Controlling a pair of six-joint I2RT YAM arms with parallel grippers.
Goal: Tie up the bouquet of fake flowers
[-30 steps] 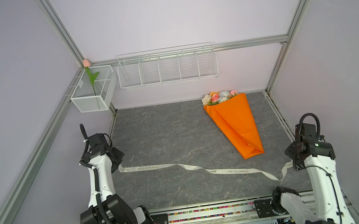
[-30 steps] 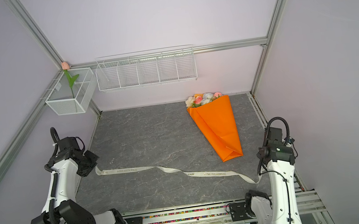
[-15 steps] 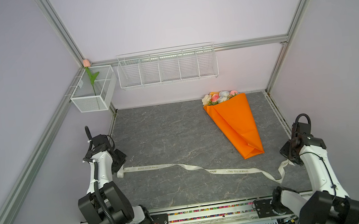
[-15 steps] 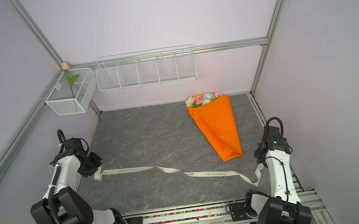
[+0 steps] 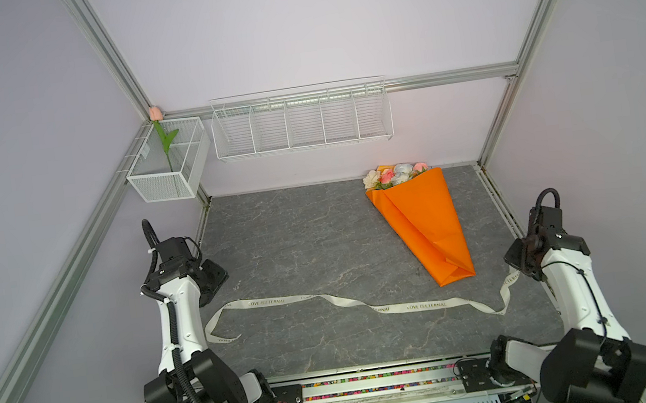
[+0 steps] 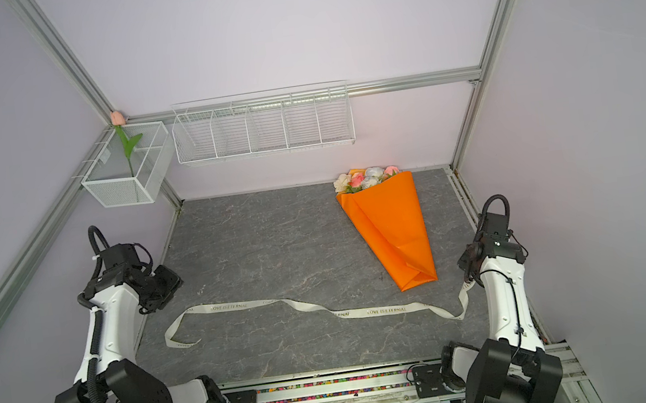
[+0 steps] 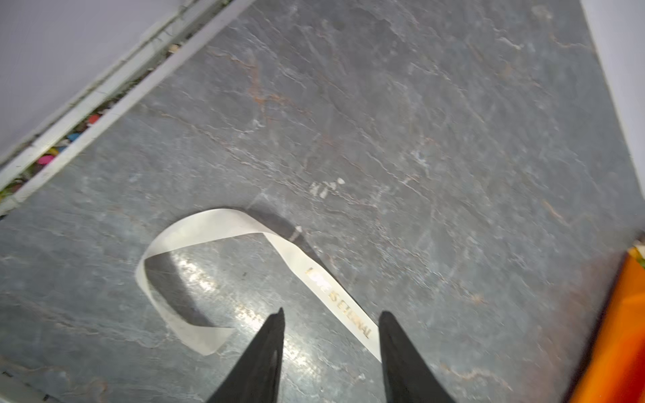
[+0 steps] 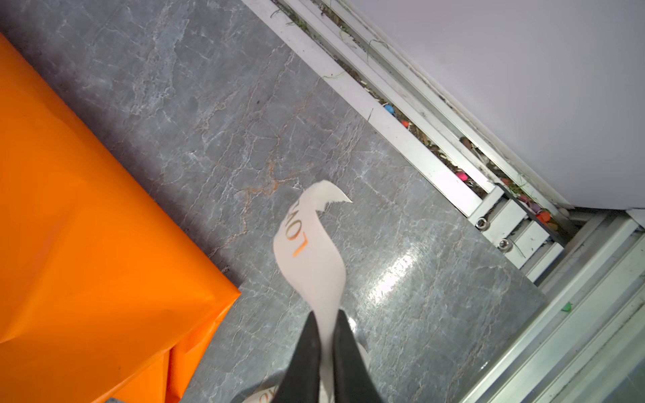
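Observation:
The bouquet of fake flowers (image 5: 420, 220) (image 6: 389, 228) lies at the back right of the grey floor, wrapped in an orange paper cone with its point toward the front. A cream printed ribbon (image 5: 368, 308) (image 6: 326, 311) runs across the floor in front of it. My left gripper (image 7: 331, 314) (image 5: 213, 276) is open well above the floor; the ribbon's looped left end (image 7: 216, 223) lies loose under it. My right gripper (image 8: 326, 314) (image 5: 515, 260) is shut on the ribbon's right end (image 8: 307, 251), which stands up past the fingertips beside the cone's tip (image 8: 87, 226).
A white mesh basket (image 5: 170, 167) holding a single pink tulip hangs on the left wall. A white wire shelf (image 5: 301, 121) hangs on the back wall. Aluminium frame rails (image 8: 436, 167) border the floor close to my right gripper.
My left gripper has opened and let go of the ribbon's left end, which dropped into a loop on the floor. Only the right wrist has come down lower. The right one keeps its end.

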